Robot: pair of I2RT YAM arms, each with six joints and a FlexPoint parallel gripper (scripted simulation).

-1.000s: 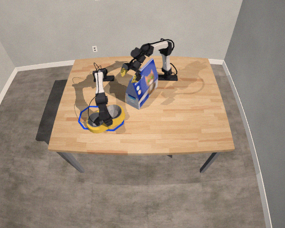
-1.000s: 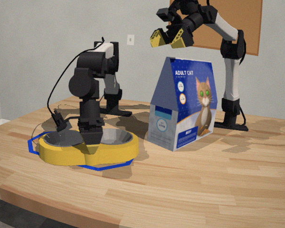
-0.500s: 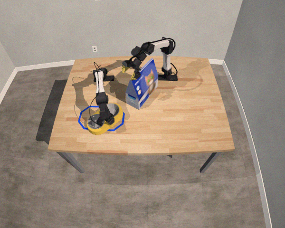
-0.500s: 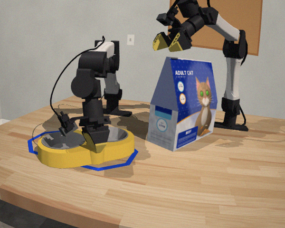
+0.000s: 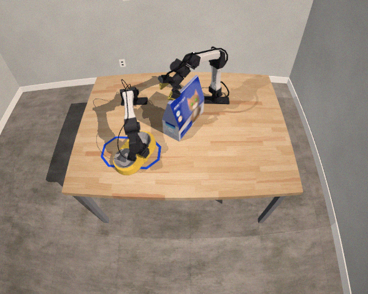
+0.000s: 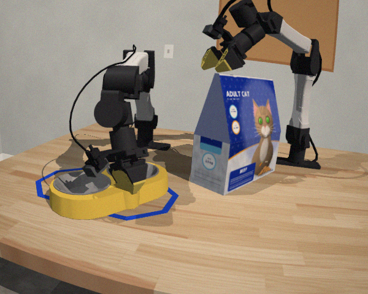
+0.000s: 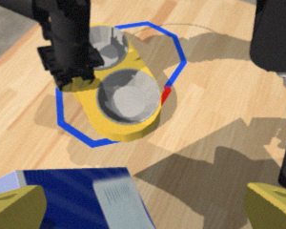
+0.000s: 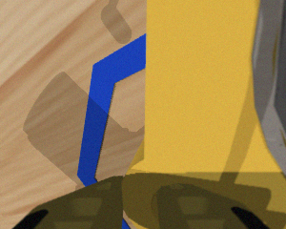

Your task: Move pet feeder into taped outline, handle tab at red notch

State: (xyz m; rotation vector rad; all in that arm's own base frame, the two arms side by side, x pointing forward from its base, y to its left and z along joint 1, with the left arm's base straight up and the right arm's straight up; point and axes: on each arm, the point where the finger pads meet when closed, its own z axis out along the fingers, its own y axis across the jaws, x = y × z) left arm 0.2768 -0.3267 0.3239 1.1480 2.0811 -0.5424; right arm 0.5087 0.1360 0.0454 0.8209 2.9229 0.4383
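Observation:
The yellow pet feeder (image 5: pixel 130 169) (image 6: pixel 79 207) (image 7: pixel 129 134) (image 8: pixel 200 72) lies diagonally across the blue taped outline (image 5: pixel 159 154) (image 6: pixel 172 203) (image 7: pixel 60 107) (image 8: pixel 94 134); its front-left end sticks out over the tape. The red notch (image 7: pixel 166 95) is beside one bowl end in the left wrist view. Both steel bowls sit in the wells and look level. My right gripper (image 5: pixel 142 155) (image 6: pixel 130 188) (image 7: pixel 72 89) (image 8: pixel 140 184) is shut on the feeder at its front waist. The handle tab cannot be made out. My left gripper (image 5: pixel 167 90) (image 6: pixel 215 68) (image 7: pixel 145 193) is open and empty, high up behind the bag.
A blue and white cat food bag (image 5: pixel 189 110) (image 6: pixel 251 126) (image 7: pixel 81 191) stands right of the feeder, close to the left gripper. The right arm reaches over the feeder from the back. The table's front edge lies some way in front of the feeder.

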